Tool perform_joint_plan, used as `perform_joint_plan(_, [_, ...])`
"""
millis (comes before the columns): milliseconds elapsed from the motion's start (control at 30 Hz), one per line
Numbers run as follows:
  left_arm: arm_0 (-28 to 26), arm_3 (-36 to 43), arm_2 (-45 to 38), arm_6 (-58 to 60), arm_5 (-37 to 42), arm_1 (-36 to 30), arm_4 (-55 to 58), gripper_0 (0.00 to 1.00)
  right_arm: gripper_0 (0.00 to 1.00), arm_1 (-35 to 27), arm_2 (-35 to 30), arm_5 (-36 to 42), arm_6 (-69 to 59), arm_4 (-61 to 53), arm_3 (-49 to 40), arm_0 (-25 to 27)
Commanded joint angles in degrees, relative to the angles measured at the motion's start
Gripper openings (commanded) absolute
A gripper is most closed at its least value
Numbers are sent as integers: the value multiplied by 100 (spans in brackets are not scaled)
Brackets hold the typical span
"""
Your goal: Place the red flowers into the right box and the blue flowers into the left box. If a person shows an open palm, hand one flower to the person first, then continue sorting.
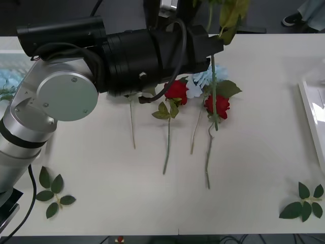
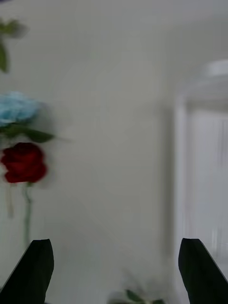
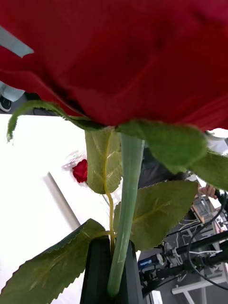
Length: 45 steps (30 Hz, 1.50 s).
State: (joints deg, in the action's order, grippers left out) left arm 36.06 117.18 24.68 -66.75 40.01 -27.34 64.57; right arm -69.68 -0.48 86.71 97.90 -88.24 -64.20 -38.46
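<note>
Red rose (image 3: 118, 57) clamped by stem in left gripper (image 3: 111, 266), raised above table (image 1: 244, 193). Right gripper (image 2: 116, 270) held apart near right box (image 2: 204, 166). Next: carry to right box needed.

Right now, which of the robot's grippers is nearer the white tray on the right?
Right. The open right gripper hovers beside the right box; the left gripper holds a red rose aloft, mid-table.

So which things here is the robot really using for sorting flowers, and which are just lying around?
For the job:
- held red rose, stem pinched in the left fingers
- red roses on the table
- blue flower
- right box
- blue flowers at the table's left edge
- right fingers, open

Lying about:
- leaf sprigs
</note>
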Motion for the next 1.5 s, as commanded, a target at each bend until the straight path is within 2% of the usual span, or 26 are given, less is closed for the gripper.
perform_joint_plan(33, [165, 42, -16, -5, -63, -158, -111, 0, 76, -609, 118, -58, 924, -1257, -392, 497])
perform_joint_plan(133, [182, 42, -16, 4, -63, -158, -147, 0, 77, -837, 118, -365, 1381, -2171, -884, 1077])
perform_joint_plan(267, [182, 42, -16, 22, -63, -158, -164, 0, 77, -1039, 30, -1174, 1715, -2601, -1947, 1991])
perform_joint_plan(433, [191, 42, -16, 31, -72, -158, -173, 0, 77, -1118, 13, -2545, 1530, -2478, -3318, 2844])
perform_joint_plan(500, [191, 42, -16, 31, -72, -158, -173, 0, 77, -1118, 13, -2545, 1530, -2478, -3318, 2844])
perform_joint_plan(533, [191, 42, -16, 31, -72, -158, -173, 0, 77, -1118, 13, -3521, 1055, -2232, -4215, 3362])
perform_joint_plan(567, [191, 42, -16, 31, -72, -158, -173, 0, 77, -1118, 21, -3793, 880, -2127, -4505, 3512])
perform_joint_plan(767, [191, 42, -16, 31, -72, -158, -173, 0, 77, -1118, 21, -4742, 141, -1819, -5647, 3977])
perform_joint_plan(1133, [174, 16, 19, 31, -160, -131, -103, 0, 77, -934, 118, -5103, -1089, -940, -6658, 3942])
perform_joint_plan(1500, [226, 16, 19, 75, -160, -167, -103, 0, 77, -354, 2175, -5524, -2522, 475, -6500, 2141])
